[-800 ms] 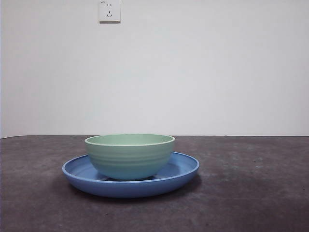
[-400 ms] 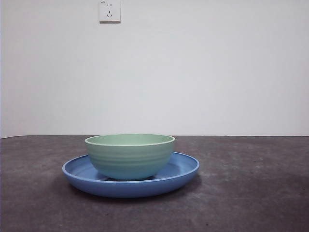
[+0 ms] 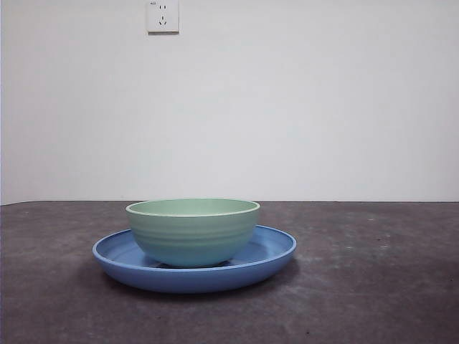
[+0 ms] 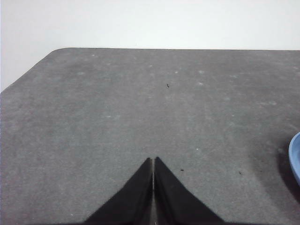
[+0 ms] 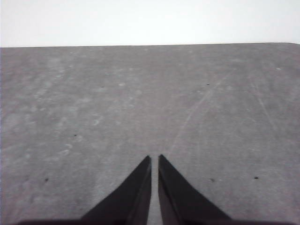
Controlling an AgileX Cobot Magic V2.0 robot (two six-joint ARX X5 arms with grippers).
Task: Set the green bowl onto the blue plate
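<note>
1. The green bowl (image 3: 193, 231) stands upright inside the blue plate (image 3: 276, 252), its base on the plate's flat floor, close to the plate's middle so that about equal bare blue shows on the left and right. The plate lies flat on the dark grey counter (image 3: 373, 287), left of the middle of the visible counter and apart from any edge in view.
2. The left gripper (image 4: 153, 161) hangs over bare counter with its jaws pressed together and nothing between them. A sliver of the blue plate (image 4: 296, 157) shows at the frame's side, so this gripper is the nearer one to the stack, though well apart from it.
3. The right gripper (image 5: 154, 159) likewise holds nothing, its jaws drawn nearly together with only a thin slit between. It sees bare counter only.
4. Judged state: the placement appears complete; neither gripper touches the bowl or plate.
5. Risk A: any sweep of the left arm toward the plate's side could clip the raised rim and slide or tip the stack, since the glossy plate probably offers little friction on the counter.
6. Risk B: a knock on the plate could slide the bowl against the sloping rim and tilt it.
7. Risk C: a needless re-grasp of the bowl might lift or drag the plate with it.
8. A wall socket (image 3: 163, 16) is fixed on the white wall behind.
</note>
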